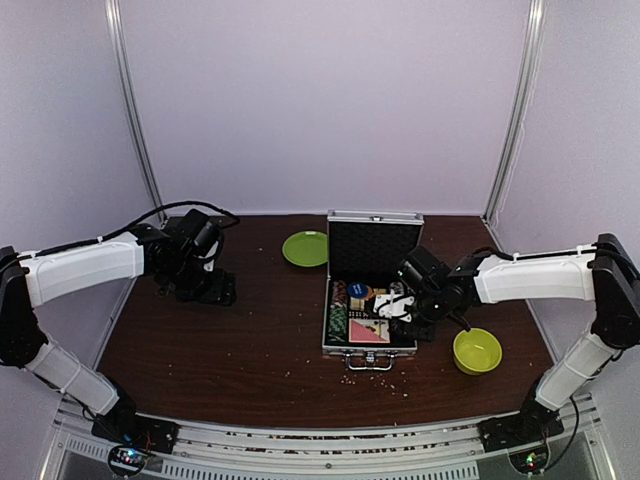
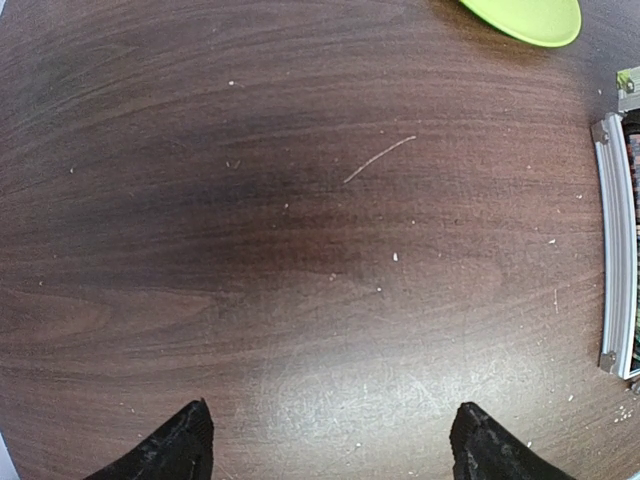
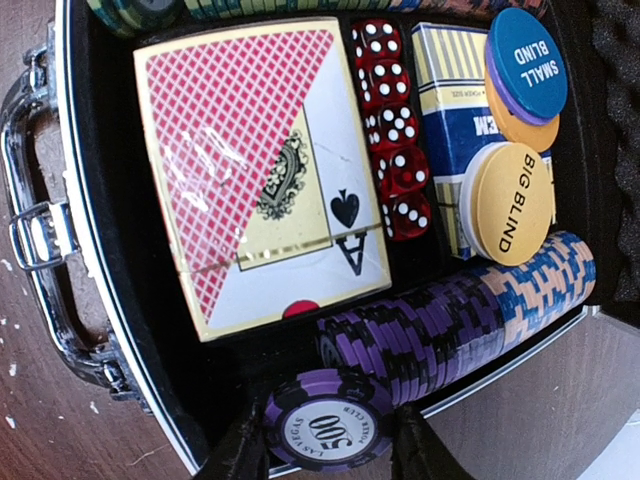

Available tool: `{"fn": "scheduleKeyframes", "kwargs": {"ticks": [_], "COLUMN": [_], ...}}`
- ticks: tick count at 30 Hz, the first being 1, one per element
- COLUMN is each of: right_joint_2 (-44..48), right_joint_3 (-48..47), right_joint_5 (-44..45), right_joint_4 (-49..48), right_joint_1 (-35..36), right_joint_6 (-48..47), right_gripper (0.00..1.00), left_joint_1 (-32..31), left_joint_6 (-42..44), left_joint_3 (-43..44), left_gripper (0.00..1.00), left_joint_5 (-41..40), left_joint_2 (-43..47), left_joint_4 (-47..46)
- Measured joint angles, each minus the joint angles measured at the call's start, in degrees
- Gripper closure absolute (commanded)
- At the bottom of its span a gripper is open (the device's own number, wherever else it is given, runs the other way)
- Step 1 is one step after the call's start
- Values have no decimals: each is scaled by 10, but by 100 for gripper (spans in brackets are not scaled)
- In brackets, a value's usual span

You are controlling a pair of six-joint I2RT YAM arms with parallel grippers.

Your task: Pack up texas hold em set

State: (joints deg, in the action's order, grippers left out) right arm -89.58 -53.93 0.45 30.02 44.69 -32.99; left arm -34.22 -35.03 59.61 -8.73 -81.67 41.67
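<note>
Dark wood table (image 1: pixel 220 340), crumb-speckled, with the silver case (image 1: pixel 370 352) open right of centre, lid upright; my right end effector (image 1: pixel 398 305) is narrow, pinching a purple 500 chip (image 3: pixel 330 430) over the case's rim, and the left end effector (image 2: pixel 335 445) hangs wide and empty over bare table, well apart. Risk as I judge it: the chip sits across the rim beside the purple chip row (image 3: pixel 430 335), so a release here could tip it outside or leave it proud and block the lid. Inside looks tidy: red-backed card deck (image 3: pixel 260 170), red dice (image 3: pixel 395 140), blue deck (image 3: pixel 450 100), blind buttons (image 3: pixel 510 200) on top of it.
</note>
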Motion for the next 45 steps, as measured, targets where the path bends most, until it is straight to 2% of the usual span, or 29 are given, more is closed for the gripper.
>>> {"fn": "scheduleKeyframes", "kwargs": {"ticks": [11, 28, 45], "right_joint_2": [-8, -4, 10], "right_joint_3": [1, 14, 32], "right_joint_5": [14, 19, 35], "right_joint_4": [-43, -54, -38], "right_joint_1": [1, 4, 12], "right_joint_6": [-1, 0, 2], "right_gripper": [57, 60, 55], "left_joint_1": [0, 0, 0], "left_joint_6": [0, 0, -5], "left_joint_3": [1, 1, 1], "left_gripper": [16, 16, 16], "left_joint_5": [5, 13, 25], "left_joint_2": [-11, -19, -20], "left_joint_4": [0, -1, -11]}}
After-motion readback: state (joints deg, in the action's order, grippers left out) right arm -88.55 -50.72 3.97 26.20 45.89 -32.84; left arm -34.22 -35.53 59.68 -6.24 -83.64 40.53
